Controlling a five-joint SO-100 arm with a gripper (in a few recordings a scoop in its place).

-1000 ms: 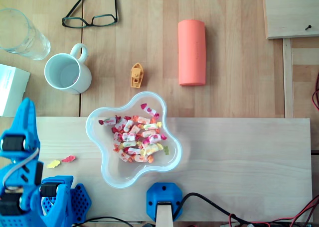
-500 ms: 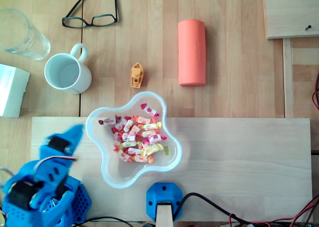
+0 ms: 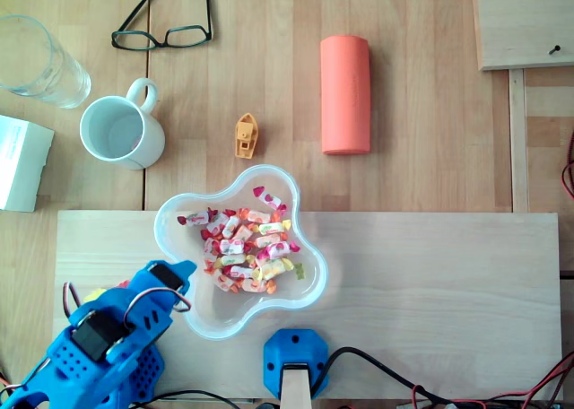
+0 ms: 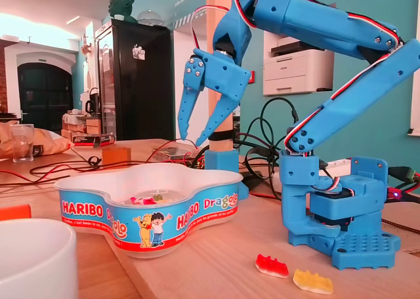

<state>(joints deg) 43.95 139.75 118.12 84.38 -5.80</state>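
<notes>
My blue gripper [image 4: 191, 139] hangs nearly shut, fingers pointing down, with nothing between them. It hovers above the near rim of the clear Haribo bowl [image 4: 131, 207]. In the overhead view the gripper [image 3: 176, 283] sits over the bowl's [image 3: 193, 317] lower left edge. Several wrapped candies [image 3: 247, 252] lie in the bowl, and a few show through its wall in the fixed view as candies [image 4: 147, 199]. A red gummy [image 4: 272, 265] and a yellow gummy [image 4: 312, 281] lie on the board beside the arm's base [image 4: 341, 214].
A white mug [image 3: 121, 133], a drinking glass [image 3: 40, 61], spectacles [image 3: 166, 23], a small orange toy boat [image 3: 246, 135] and a salmon cylinder [image 3: 345, 95] lie beyond the bowl. A white box [image 3: 18, 162] sits at the left edge. A blue mount [image 3: 294, 355] with cables stands at the front.
The arm has swung from the far left edge rightward to the bowl's left rim. It now covers the two loose gummies in the overhead view.
</notes>
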